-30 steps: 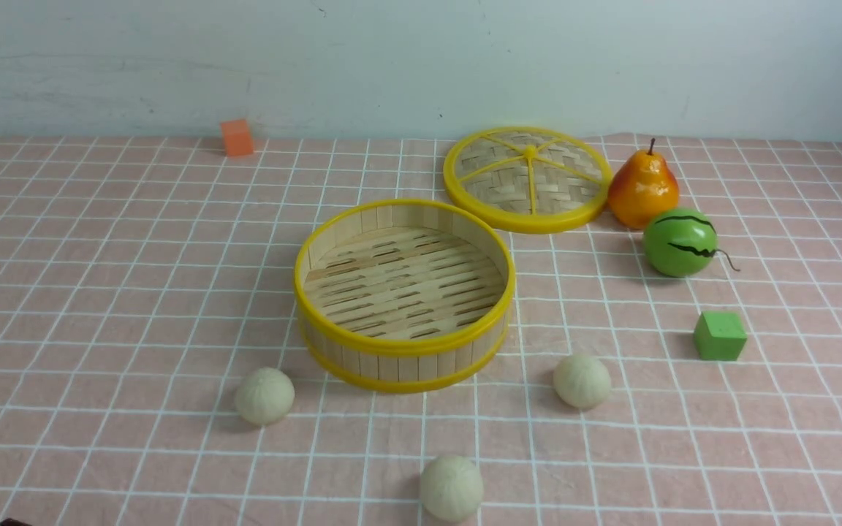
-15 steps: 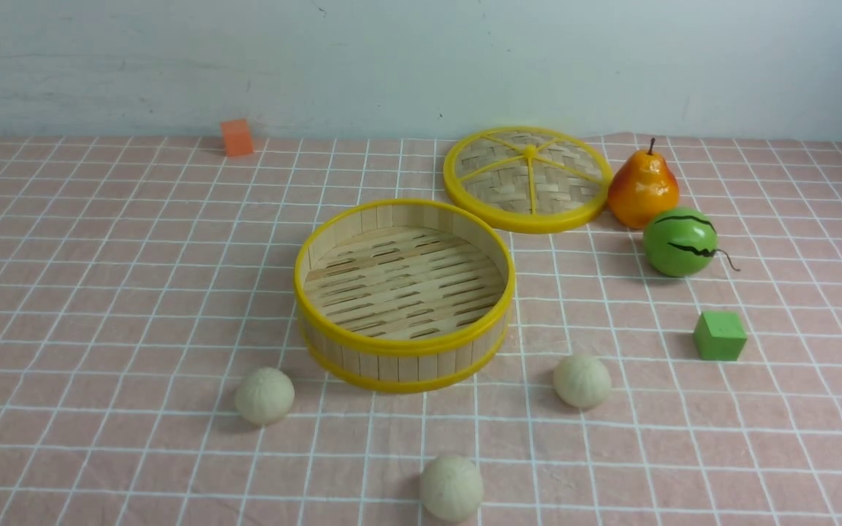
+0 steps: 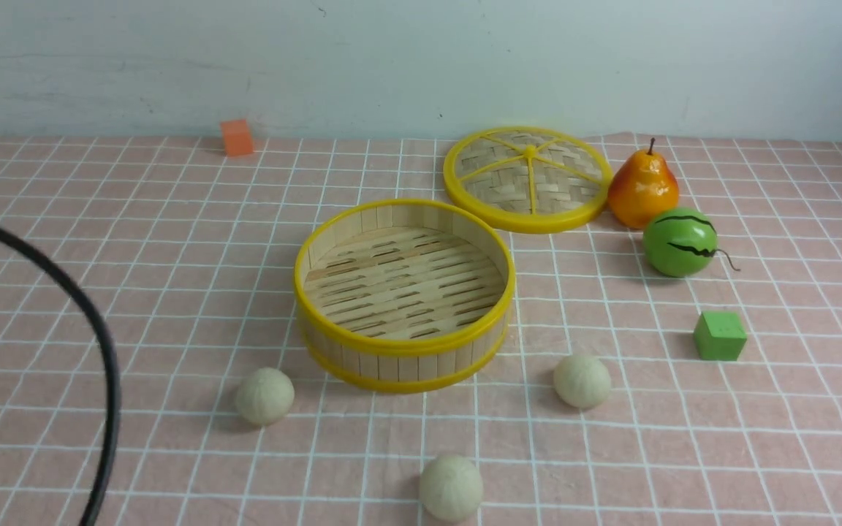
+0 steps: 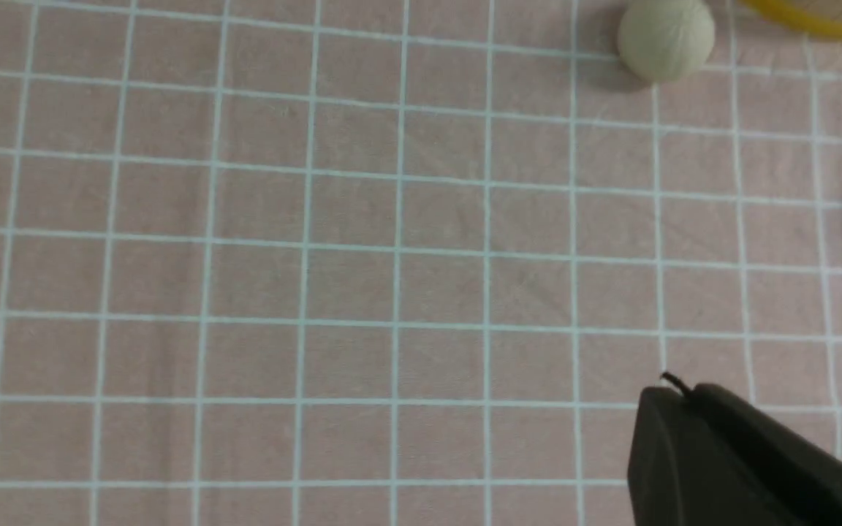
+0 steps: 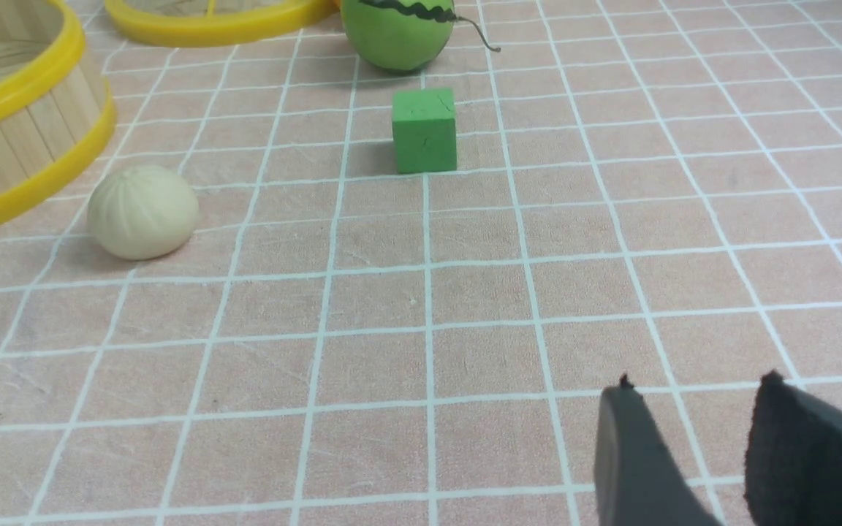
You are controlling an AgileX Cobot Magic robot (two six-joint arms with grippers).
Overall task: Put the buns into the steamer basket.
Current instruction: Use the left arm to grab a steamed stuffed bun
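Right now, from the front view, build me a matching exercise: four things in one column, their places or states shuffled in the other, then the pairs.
1. pear
2. green block
3. orange block
4. steamer basket

A. back left, near the wall
B. in the middle, holding nothing
C. beside the lid
D. right side, in front of the watermelon

Pairs: 1-C, 2-D, 3-A, 4-B
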